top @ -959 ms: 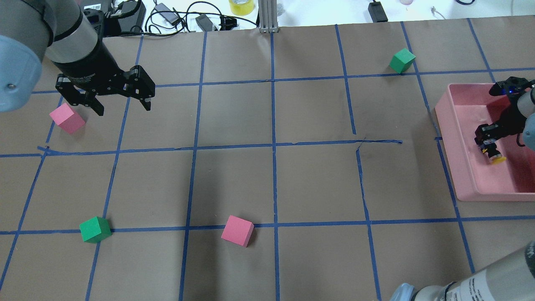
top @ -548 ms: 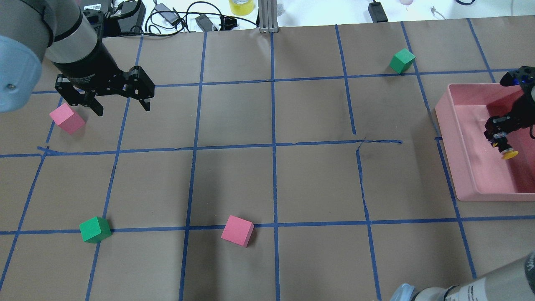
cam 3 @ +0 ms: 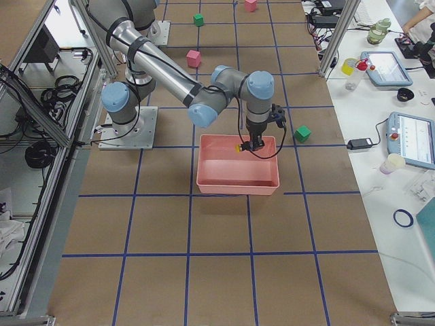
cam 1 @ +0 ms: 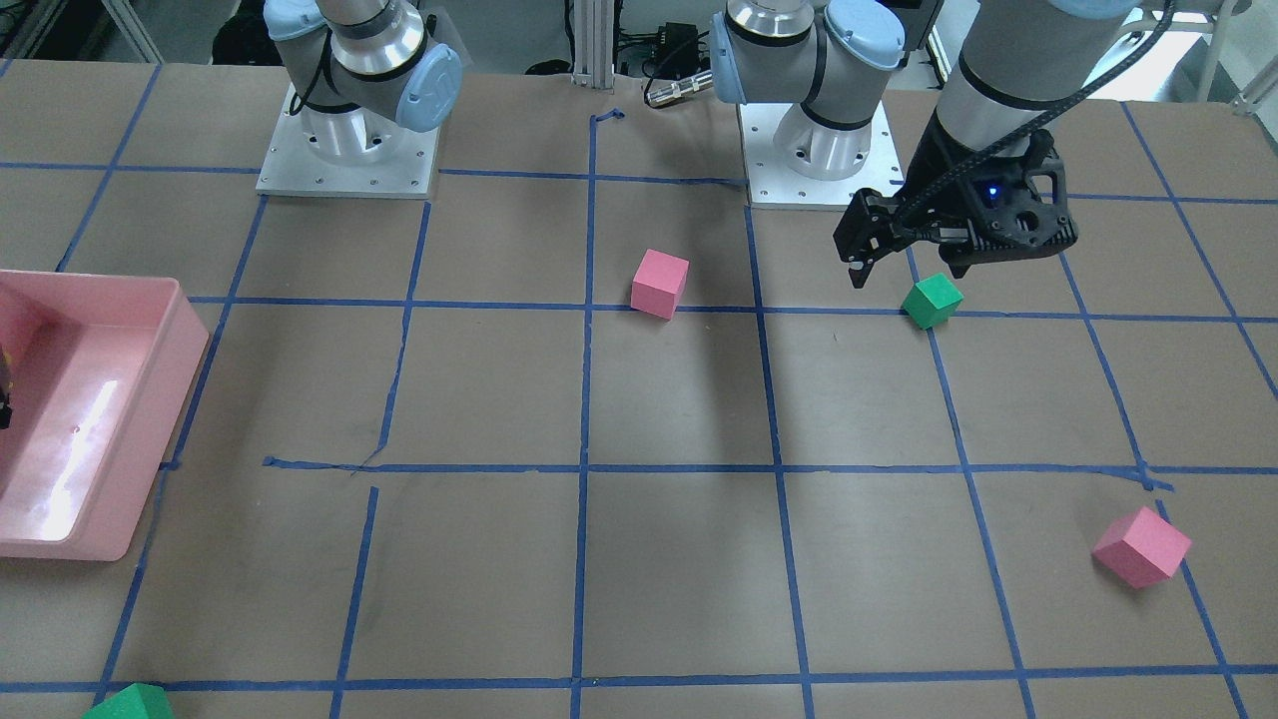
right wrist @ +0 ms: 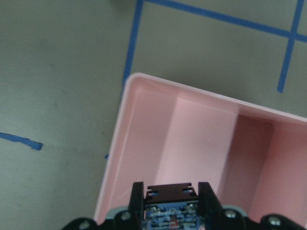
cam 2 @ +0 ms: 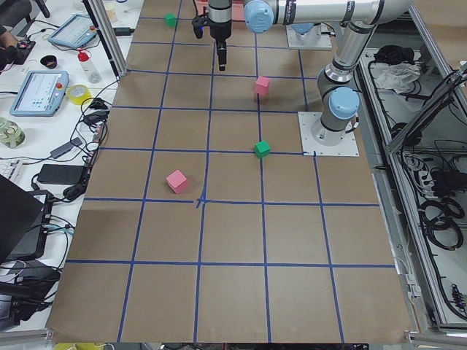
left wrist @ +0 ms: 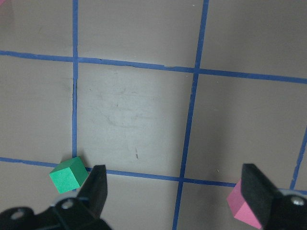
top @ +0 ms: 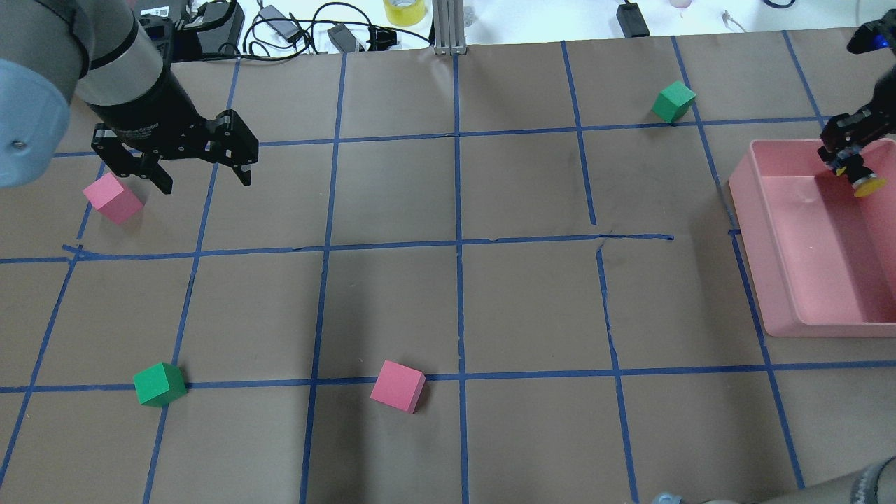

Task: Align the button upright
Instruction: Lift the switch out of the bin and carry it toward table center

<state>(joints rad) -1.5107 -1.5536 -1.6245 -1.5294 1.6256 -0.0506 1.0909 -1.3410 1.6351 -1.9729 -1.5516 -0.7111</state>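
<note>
My right gripper is shut on the button, which has a yellow cap and a black body. It holds the button in the air over the far end of the pink tray. The cap sticks out sideways from the fingers, so the button is tilted, not upright. The exterior right view shows the same gripper with the yellow cap above the tray. In the right wrist view the fingers frame the button's base over the tray. My left gripper is open and empty above the table.
A pink cube lies just left of the left gripper. A green cube and a second pink cube lie near the front. Another green cube lies at the far right. Cables and a tape roll line the far edge.
My right gripper has lifted the button out of the tray's middle and carried it toward the tray's far end. The left arm has not moved.
</note>
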